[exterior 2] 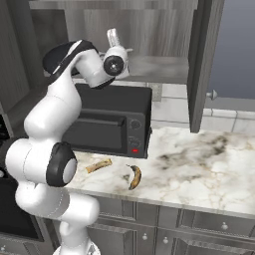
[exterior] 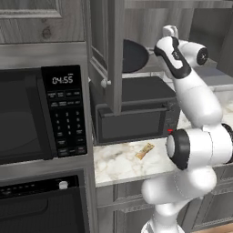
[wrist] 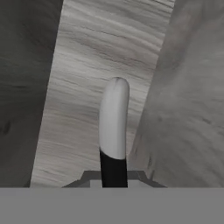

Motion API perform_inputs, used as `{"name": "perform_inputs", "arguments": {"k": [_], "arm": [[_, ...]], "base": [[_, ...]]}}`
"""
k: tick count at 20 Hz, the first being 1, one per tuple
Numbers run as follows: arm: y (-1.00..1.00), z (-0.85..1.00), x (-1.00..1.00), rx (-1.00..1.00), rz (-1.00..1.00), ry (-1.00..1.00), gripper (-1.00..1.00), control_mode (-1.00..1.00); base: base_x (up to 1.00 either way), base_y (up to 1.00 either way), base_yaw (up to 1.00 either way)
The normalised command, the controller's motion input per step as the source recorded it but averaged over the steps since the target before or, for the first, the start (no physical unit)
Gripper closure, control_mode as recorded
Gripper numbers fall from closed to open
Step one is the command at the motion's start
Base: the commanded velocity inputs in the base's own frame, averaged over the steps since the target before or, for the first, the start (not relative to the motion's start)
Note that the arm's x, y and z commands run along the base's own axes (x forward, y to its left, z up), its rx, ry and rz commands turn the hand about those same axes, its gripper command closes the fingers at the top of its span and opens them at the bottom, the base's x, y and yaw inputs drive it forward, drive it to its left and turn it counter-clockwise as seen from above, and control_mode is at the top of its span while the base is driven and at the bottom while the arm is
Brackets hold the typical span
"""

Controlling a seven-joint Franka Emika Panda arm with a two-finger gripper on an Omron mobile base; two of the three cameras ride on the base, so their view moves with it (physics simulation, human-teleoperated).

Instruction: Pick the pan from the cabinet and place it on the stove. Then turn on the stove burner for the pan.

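The one text that reads clearly is the clock on the black microwave (exterior: 43, 116): pale digits "04:55" stand in the display (exterior: 62, 80) at the top of its control panel, seen in the left base view. Below the display the keypad (exterior: 68, 123) carries rows of small pale markings on its buttons, arranged like function keys above a number pad, but they are too small and blurred to read. The oven (exterior: 43, 205) under the microwave has a row of tiny pale marks on its control strip, also unreadable. The toaster oven (exterior 2: 112, 124) on the counter shows a small red light but no legible lettering.
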Motion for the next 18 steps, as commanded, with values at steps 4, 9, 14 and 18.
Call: {"name": "perform_inputs", "arguments": {"k": [4,9,14,18], "arm": [[-0.13,0.00,-0.71,0.00,-0.06,0.00,1.00,-1.00],[-0.15,-0.06,-0.67,0.00,-0.05,0.00,1.00,-1.00],[-0.18,-0.10,-0.63,0.00,-0.05,0.00,1.00,-1.00],[-0.11,-0.09,-0.71,0.00,-0.06,0.00,1.00,-1.00]], "base": [[0.00,0.00,0.00],[0.00,0.00,0.00],[0.00,0.00,0.00],[0.00,0.00,0.00]]}}
